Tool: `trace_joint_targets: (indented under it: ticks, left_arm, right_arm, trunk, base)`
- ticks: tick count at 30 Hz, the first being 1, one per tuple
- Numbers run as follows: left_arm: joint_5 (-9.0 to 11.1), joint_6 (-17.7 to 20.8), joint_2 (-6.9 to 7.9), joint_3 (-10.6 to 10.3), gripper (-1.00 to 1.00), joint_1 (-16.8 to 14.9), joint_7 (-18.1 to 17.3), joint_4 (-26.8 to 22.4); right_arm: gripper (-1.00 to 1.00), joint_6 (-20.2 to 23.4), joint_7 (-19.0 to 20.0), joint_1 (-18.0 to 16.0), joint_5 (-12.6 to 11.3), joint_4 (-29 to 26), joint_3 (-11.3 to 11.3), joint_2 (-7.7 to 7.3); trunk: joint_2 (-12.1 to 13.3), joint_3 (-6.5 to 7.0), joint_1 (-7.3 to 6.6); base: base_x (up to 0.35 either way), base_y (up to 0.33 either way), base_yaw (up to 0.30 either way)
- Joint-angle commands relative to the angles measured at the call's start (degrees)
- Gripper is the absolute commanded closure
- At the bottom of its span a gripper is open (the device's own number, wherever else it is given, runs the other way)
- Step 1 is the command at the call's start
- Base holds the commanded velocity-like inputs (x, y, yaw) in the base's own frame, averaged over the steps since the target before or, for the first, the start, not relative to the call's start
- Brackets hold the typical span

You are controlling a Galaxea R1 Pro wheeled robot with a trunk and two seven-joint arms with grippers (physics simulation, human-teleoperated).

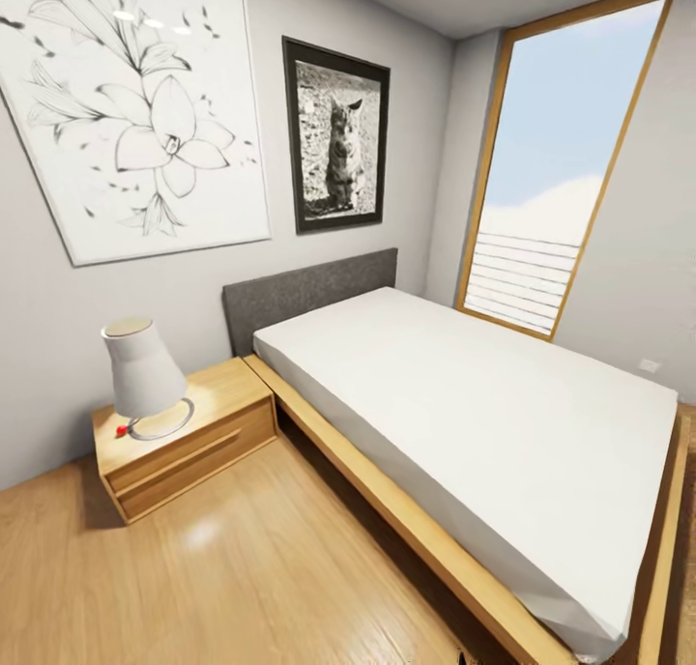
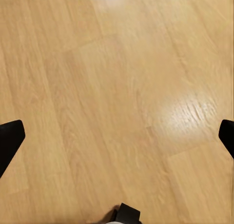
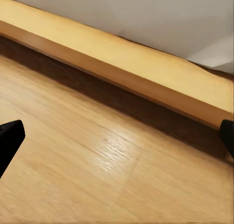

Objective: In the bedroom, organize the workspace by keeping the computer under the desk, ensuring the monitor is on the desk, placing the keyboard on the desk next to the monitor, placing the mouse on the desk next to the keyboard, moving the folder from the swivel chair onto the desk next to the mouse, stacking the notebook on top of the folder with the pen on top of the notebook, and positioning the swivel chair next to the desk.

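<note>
I am in the bedroom, facing a bed and a wall with pictures; the desk, computer, monitor, keyboard, mouse, folder, notebook, pen and swivel chair are out of view. My left gripper hangs open over bare wooden floor, its black fingertips at the frame's two sides. My right gripper is open too, fingertips wide apart, above the floor beside the bed's wooden frame.
A bed with a white mattress, grey headboard and wooden frame takes up the right half. A low wooden nightstand with a white lamp stands at its left. A tall window is at the back right. Wooden floor lies open in front.
</note>
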Motion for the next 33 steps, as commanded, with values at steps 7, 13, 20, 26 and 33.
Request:
trace_joint_targets:
  ticks: [7, 13, 20, 26, 33]
  left_arm:
    - [-0.19, -4.61, -0.46, -3.34, -1.0, -0.05, 0.15, 4.21]
    - [-0.23, -5.1, -0.43, -4.12, -1.0, -0.06, 0.21, 4.72]
    - [-0.24, -5.17, -0.47, -4.26, -1.0, -0.06, 0.15, 4.87]
    - [-0.2, -5.18, -0.43, -4.31, -1.0, -0.06, 0.13, 4.93]
    - [-0.18, -5.18, -0.51, -4.33, -1.0, -0.06, 0.13, 5.0]
  right_arm:
    - [-1.0, -0.4, -0.18, -0.09, 0.2, 0.48, 0.19, 0.0]
    - [-1.0, -0.63, -0.18, -0.08, 0.23, 0.52, 0.21, 0.0]
    - [-1.0, -0.77, -0.18, -0.11, 0.23, 0.52, 0.21, 0.0]
    - [-1.0, -0.94, -0.18, -0.12, 0.28, 0.52, 0.21, -0.07]
    - [-1.0, -0.96, -0.18, -0.11, 0.29, 0.52, 0.21, -0.08]
  trunk:
    - [-0.04, -0.47, 0.0]
    - [-0.04, -0.55, 0.0]
    - [-0.04, -0.56, 0.0]
    - [-0.04, -0.56, 0.0]
    - [-0.04, -0.56, 0.0]
  base:
    - [0.0, 0.001, -0.178]
    - [0.0, 0.155, -0.25]
    - [0.0, 0.281, -0.274]
    - [0.0, 0.151, -0.297]
    - [0.0, 0.016, -0.3]
